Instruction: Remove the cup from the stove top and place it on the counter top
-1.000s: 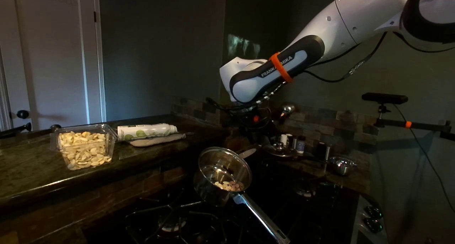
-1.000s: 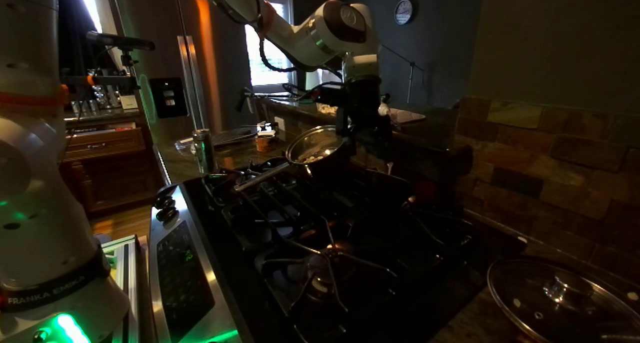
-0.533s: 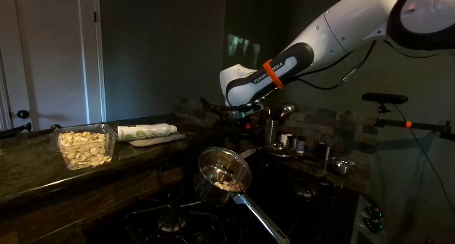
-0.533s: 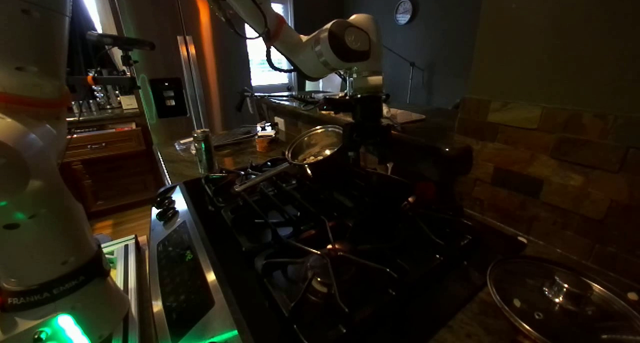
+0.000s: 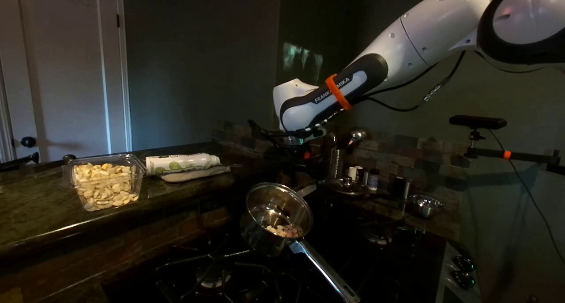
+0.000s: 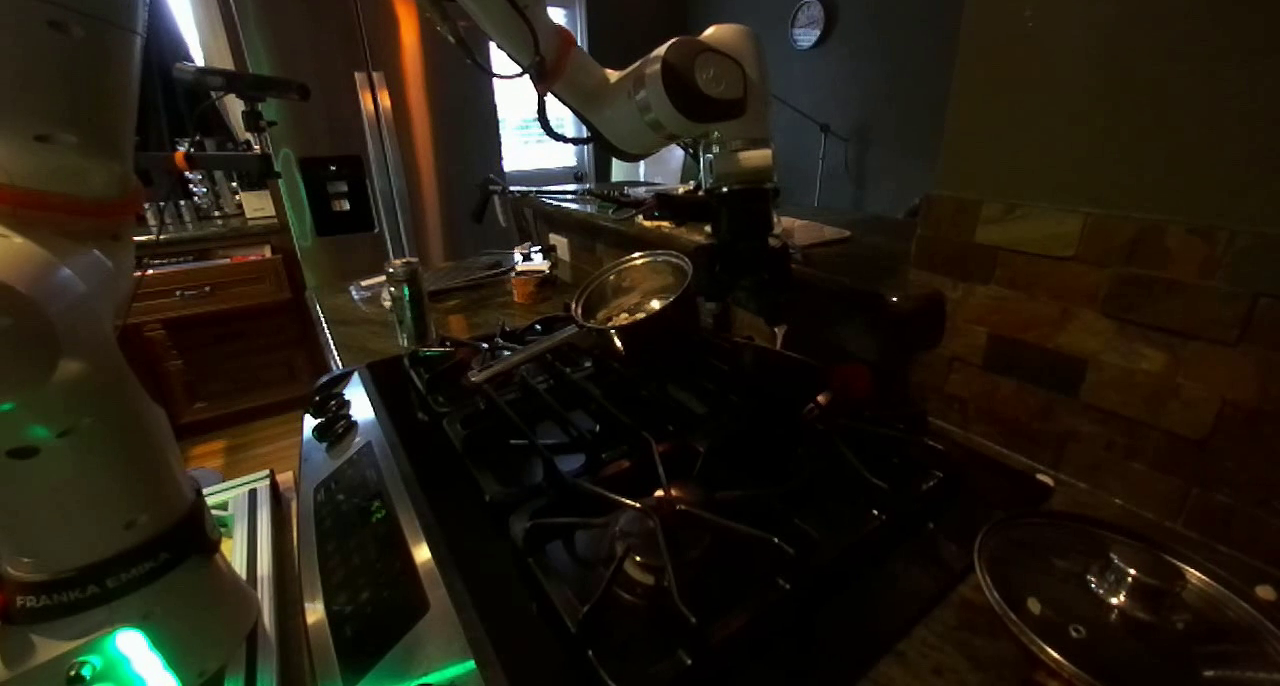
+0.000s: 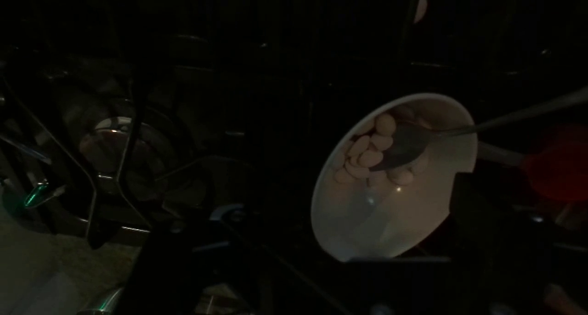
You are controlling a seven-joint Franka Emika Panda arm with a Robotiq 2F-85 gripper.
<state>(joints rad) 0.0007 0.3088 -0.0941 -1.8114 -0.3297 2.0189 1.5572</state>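
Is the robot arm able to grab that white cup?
Probably yes: in the dim wrist view I see nothing between the gripper and the white cup, though the spoon sticking out might get bumped.

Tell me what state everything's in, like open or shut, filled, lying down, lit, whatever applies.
Cup, holding pale bits and a spoon
Claw, looks open, dim view
Pot, uncovered, pale bits inside
Lid, knob up
Box, well filled with pale bits
Bottle, lying on its side
Stove, no flame visible
Fridge, shut
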